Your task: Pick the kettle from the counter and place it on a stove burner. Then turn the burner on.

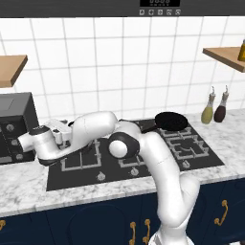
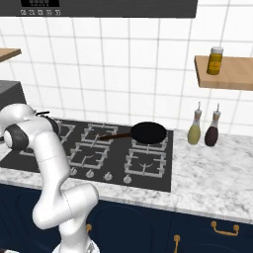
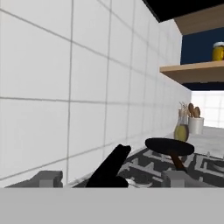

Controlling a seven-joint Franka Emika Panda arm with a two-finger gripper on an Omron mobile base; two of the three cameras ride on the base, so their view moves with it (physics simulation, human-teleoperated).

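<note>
place: home kitchen | cues: black cooktop (image 2: pixel 106 153); tiled wall (image 1: pixel 119 62); marble counter (image 2: pixel 207 178); frying pan (image 2: pixel 147 132)

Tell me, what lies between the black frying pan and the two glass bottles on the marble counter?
Between the black frying pan and the two bottles lie the black cooktop's edge and bare white marble counter, seen in the right base view.

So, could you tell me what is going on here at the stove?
The Franka arm reaches left across the black cooktop, toward its back left corner. In the hand view the gripper is open, with a black arched piece between its fingers, probably the handle of the kettle. A black frying pan sits on a back burner.
</note>
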